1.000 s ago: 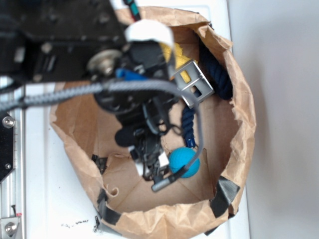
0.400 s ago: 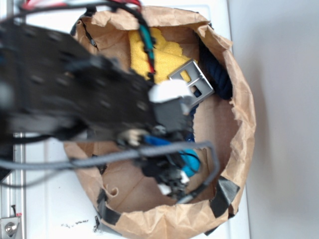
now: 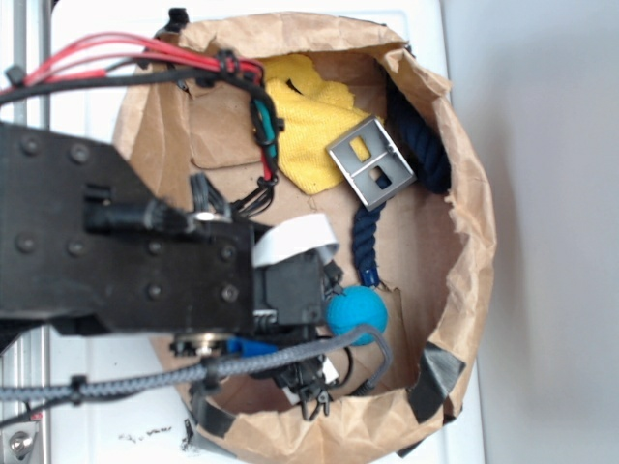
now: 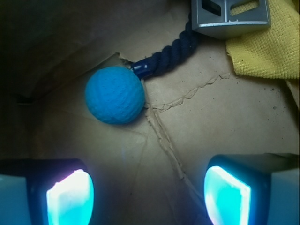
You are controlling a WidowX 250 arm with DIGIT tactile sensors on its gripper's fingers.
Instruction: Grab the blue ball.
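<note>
The blue ball [image 4: 114,94] lies on the floor of the brown paper bag [image 3: 464,193], resting against the capped end of the dark navy rope [image 4: 171,50]. The rope runs from the ball toward the grey metal buckle [image 4: 229,18], and the yellow cloth [image 4: 262,47] lies just beyond the buckle.

The tool [image 4: 149,193] is open: in the wrist view its two lit fingers stand wide apart at the bottom edge, with nothing between them but bare paper.

The coming move turns on the offset between ball and tool. In the wrist view the ball sits ahead of the fingers and to the left of the midline between them, roughly above the left finger's half of the gap. So the tool seems to need a shift toward that finger's side, then forward or down, before closing. A sphere has no long axis, so finger orientation matters little; centring is what counts.

The rope end touches the ball on the side toward the buckle, so a finger coming down there might catch the rope.

In the exterior view the arm hides most of the tool, so its height above the ball [image 3: 356,314] is hard to judge.
</note>
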